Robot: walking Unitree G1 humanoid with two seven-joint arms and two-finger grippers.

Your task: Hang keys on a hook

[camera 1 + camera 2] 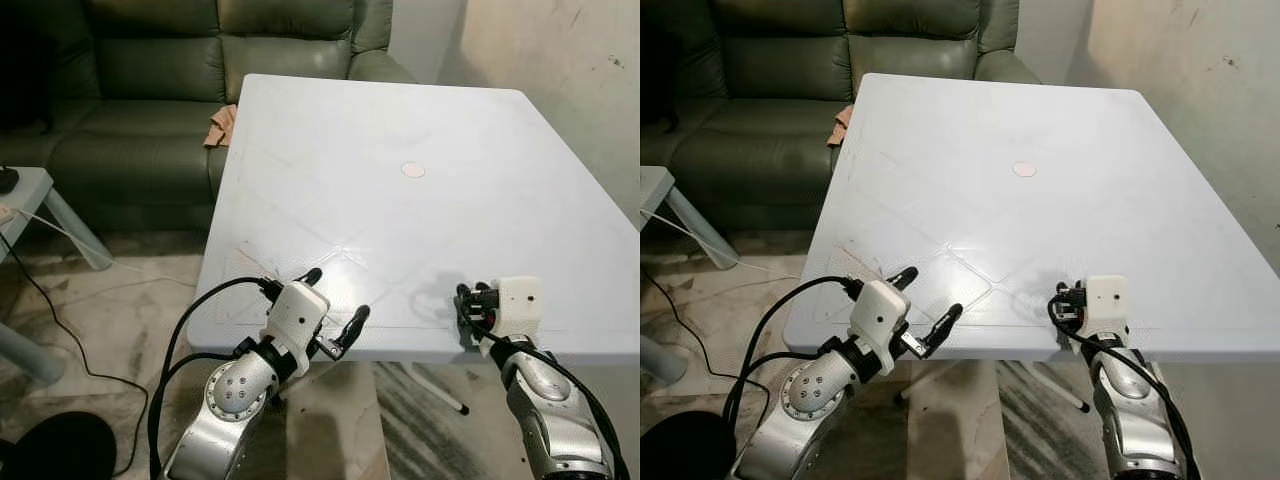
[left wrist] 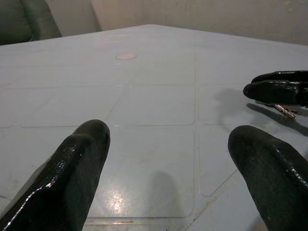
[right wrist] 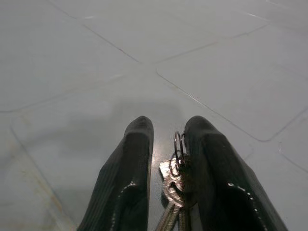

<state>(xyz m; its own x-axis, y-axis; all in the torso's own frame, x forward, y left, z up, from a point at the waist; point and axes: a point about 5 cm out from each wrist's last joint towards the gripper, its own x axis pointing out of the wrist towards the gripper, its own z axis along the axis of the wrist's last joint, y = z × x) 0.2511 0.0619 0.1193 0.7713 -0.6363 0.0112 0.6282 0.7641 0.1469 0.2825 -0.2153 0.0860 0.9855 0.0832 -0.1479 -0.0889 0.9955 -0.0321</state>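
Standing beyond both grippers, a dark green sofa (image 1: 200,70) runs along the far side of the white tabletop (image 1: 400,120), and a small piece of tan cloth (image 1: 221,125) lies on its seat just beside the far left corner of the tabletop. A small round pale disc (image 1: 413,170) lies on the tabletop well ahead of the right gripper (image 1: 466,305) and is apart from everything else. To the outer side of the left gripper (image 1: 335,305), a grey side table (image 1: 30,190) stands on the marble floor (image 1: 110,300), and black cables (image 1: 40,310) lie across that floor.

The right gripper rests over the near edge of the tabletop, and its fingers (image 3: 130,178) are close together with only a narrow gap. In this gap it holds the keys (image 3: 175,180). The key ring stands upright between the fingers near their tips, and the key blades run back along the fingers toward the wrist, so the long axis of the keys follows the fingers.

The left gripper is also at the near edge, beside the right one, and its fingers (image 2: 72,178) are spread wide with nothing between them. In the left wrist view, the tips of the right gripper (image 2: 279,89) show off to one side.

Ahead of both grippers the tabletop surface is flat and bare up to the disc, with a plain wall (image 1: 560,80) past the right edge.
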